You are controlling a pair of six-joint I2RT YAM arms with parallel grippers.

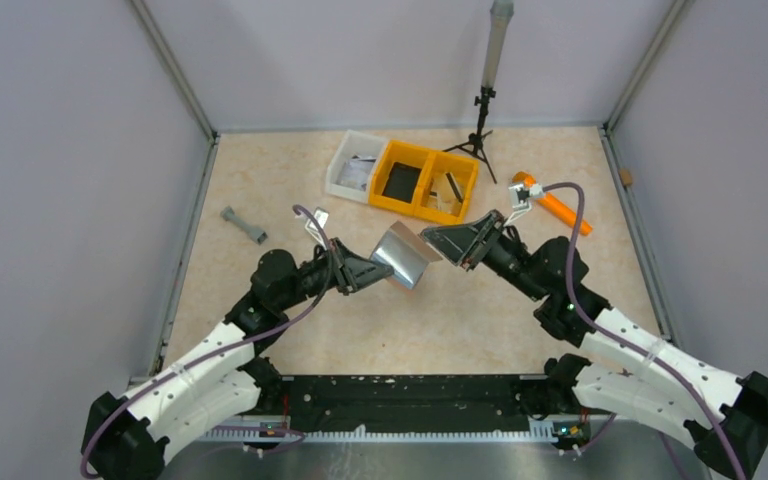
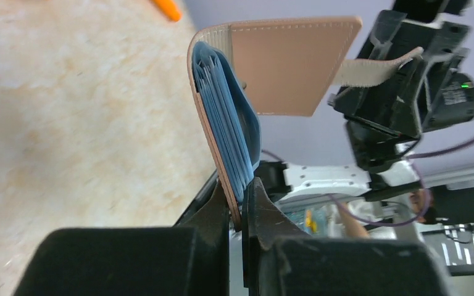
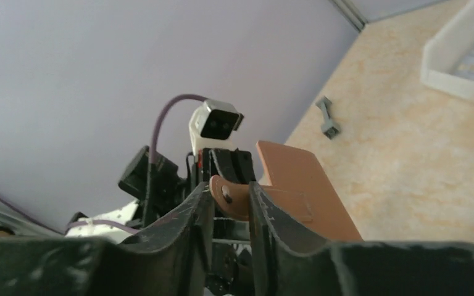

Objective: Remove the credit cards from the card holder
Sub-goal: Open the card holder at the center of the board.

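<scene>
Top view, left to right.
- Small grey dumbbell-shaped piece (image 1: 244, 224) lies on the table (image 1: 460, 320) near the left wall, well apart from the arms.
- Left gripper (image 1: 378, 271) is pressed together on the lower edge of the card holder (image 1: 405, 257). In the left wrist view the fingertips (image 2: 221, 206) pinch that edge.
- Card holder is held off the table, mid-table between the two arms, and folded open. Tan-brown outer flap on top, blue pockets (image 2: 228, 123) fanned beneath. Cannot tell whether cards sit in them.
- Right gripper (image 1: 442, 246) is opening around the holder's tab (image 3: 227, 193). The right wrist view shows the tab between both fingers.
- At the back, a white bin (image 1: 343, 165) touches the yellow bin (image 1: 438, 156). A flat black piece (image 1: 400, 182) lies in the yellow bin's left compartment.
- Orange stick (image 1: 552, 206) lies on the table at far right.
</scene>
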